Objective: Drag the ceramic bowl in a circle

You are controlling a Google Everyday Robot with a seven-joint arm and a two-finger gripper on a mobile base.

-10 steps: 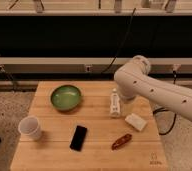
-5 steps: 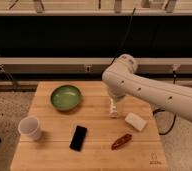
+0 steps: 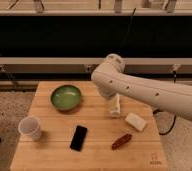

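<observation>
The ceramic bowl is round, shallow and glossy green with a darker rim, and it rests on the back left part of the wooden table. My white arm reaches in from the right, its bulky elbow above the table's back middle. Below that elbow the gripper hangs down over the table's centre right. It is well to the right of the bowl and apart from it.
A white paper cup stands at the front left. A black phone lies front centre. A white block and a brown snack bar lie right of the gripper. A pale railing runs behind the table.
The arm has swung left, and its elbow now sits nearer the bowl. The gripper has moved left, towards the bowl. The bowl and the other objects have not moved.
</observation>
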